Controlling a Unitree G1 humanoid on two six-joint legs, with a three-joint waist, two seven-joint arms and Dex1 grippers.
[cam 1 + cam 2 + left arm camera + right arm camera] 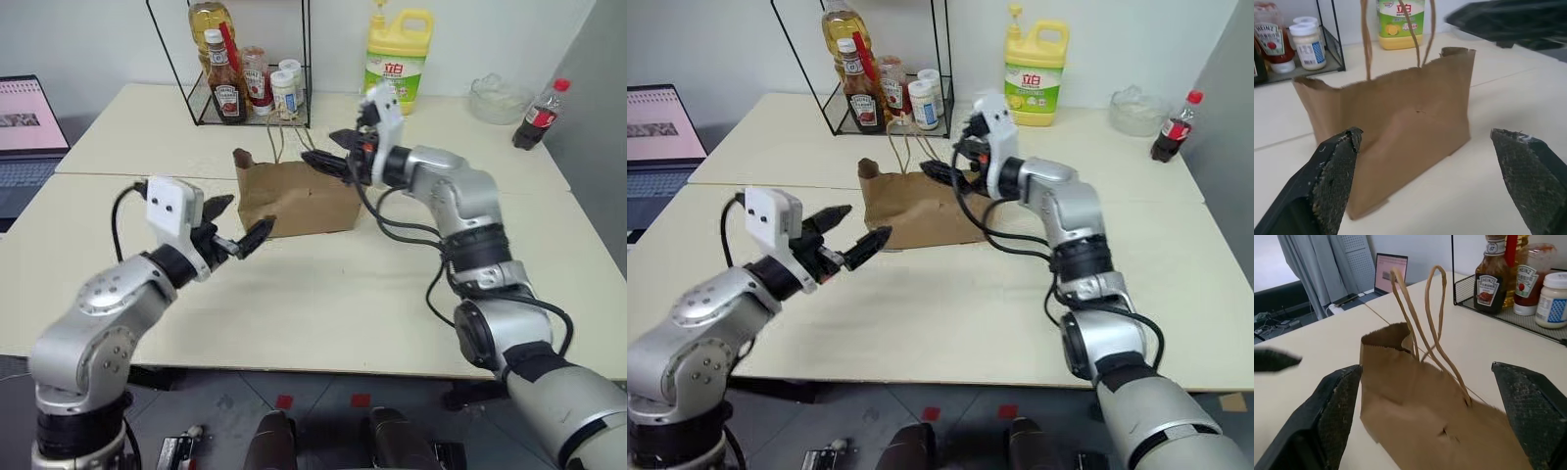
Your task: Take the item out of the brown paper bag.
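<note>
Both fingers sets spread wide, empty: left gripper (238, 226) & right gripper (331, 152) flank brown paper bag (299, 198).

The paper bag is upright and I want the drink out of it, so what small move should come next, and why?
Probably bring the right claw down to the bag's top edge and spread the mouth. Both claws are open and empty, the right one by the string handles, the left claw short of the bag's near side. The drink itself is hidden.
</note>
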